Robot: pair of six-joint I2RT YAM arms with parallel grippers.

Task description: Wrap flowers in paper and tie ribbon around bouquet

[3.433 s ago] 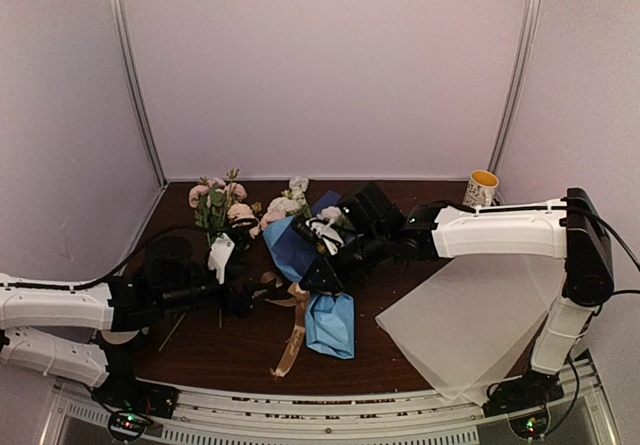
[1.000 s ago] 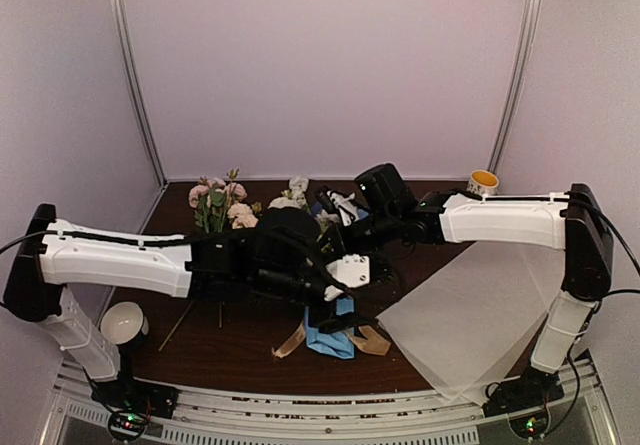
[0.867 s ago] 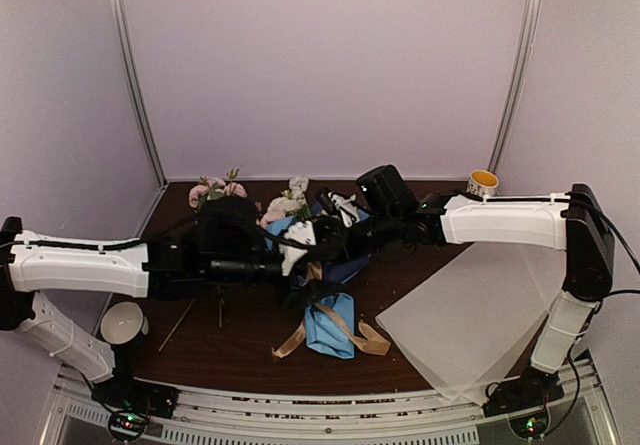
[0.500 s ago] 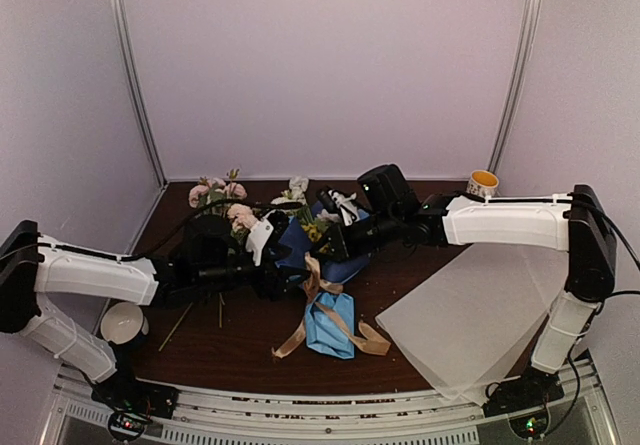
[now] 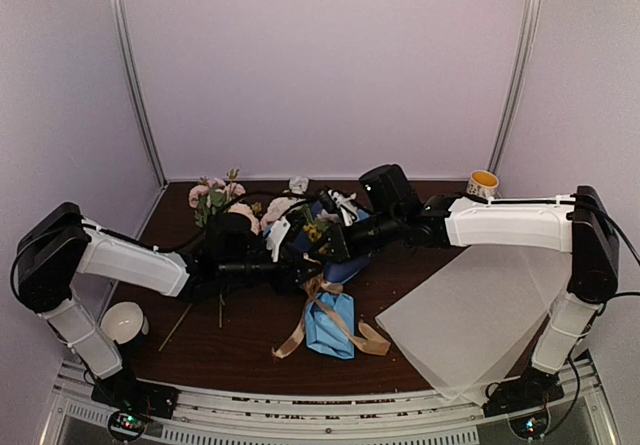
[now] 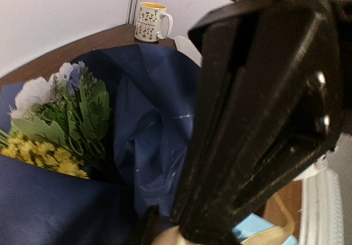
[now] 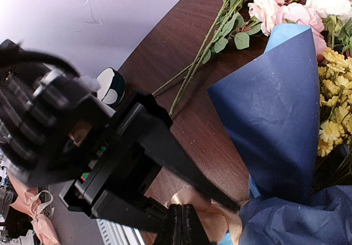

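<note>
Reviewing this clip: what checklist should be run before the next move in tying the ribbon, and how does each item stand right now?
1. Paper closed round the flowers as a bouquet: ok.
2. Ribbon reaches the bouquet's narrow part: ok.
3. Ribbon knotted: cannot tell; both arms hide that spot.
4. Left claw gripping the ribbon: cannot tell.
5. Right claw shut, beside the ribbon: ok.
</note>
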